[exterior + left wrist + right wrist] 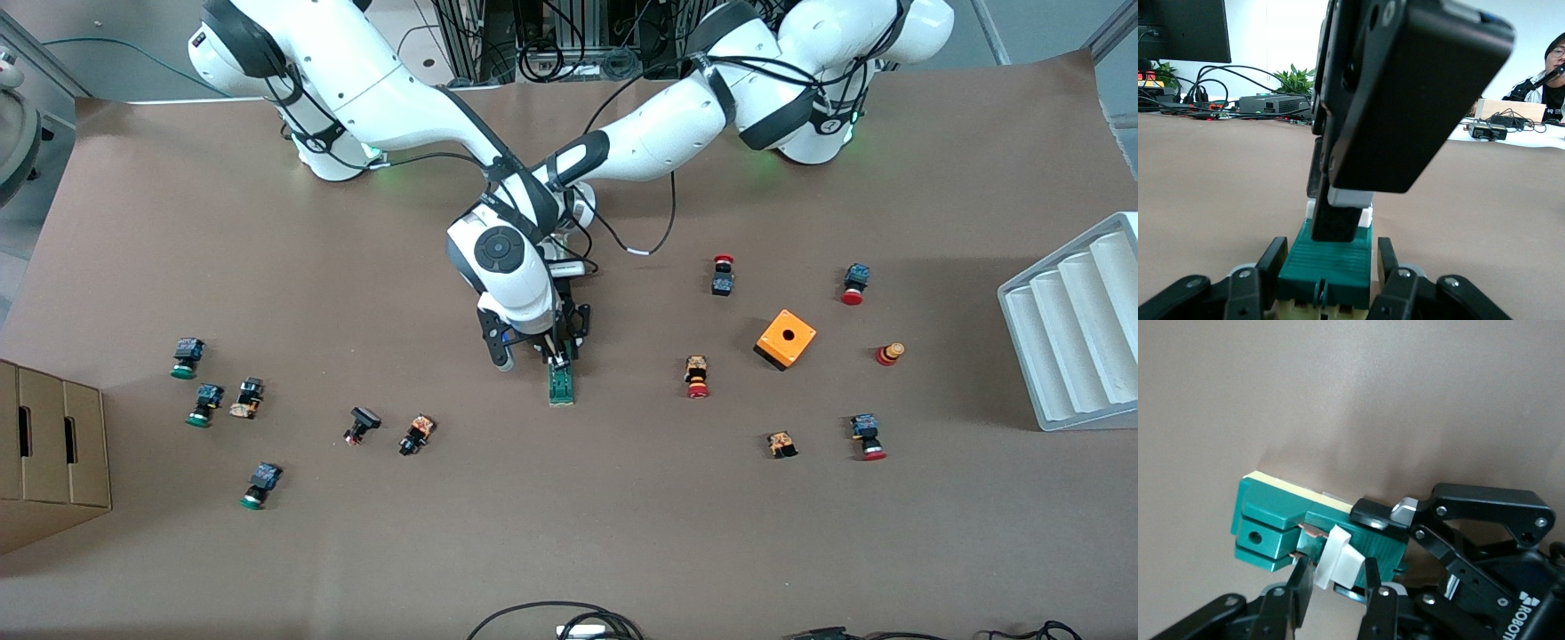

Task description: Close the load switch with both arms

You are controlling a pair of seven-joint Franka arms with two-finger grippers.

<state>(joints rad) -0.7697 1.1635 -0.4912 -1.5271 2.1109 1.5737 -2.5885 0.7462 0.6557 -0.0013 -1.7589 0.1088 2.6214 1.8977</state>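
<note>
The right gripper stands over the load switch with its jaws narrow, its fingers set on either side of the white lever but not yet closed on it. The lever tilts up from the green body. The hand above points almost straight down, and the wrist sits just at 12 o'clock of the switch in the front view. From there the right arm climbs in a long slant to its base at about 11 o'clock.

The left gripper is part open around the load switch itself, its fingers just clear of the two long sides of the green body at the end toward the robots. This hand lies low and close to level with the table, tucked under the right arm's wrist, so most of it is hidden from the front camera. The left arm stretches down from its base at about 1 o'clock, forearm extended toward the middle of the table.

The load switch lies flat near the table's middle, its long axis running 12 to 6 o'clock. At 3 o'clock of it, well apart, sits an orange box with a red-capped push button between the two. Green-capped push buttons lie out toward 9 o'clock. A white ribbed tray stands at the left arm's end of the table, a cardboard box at the right arm's end
</note>
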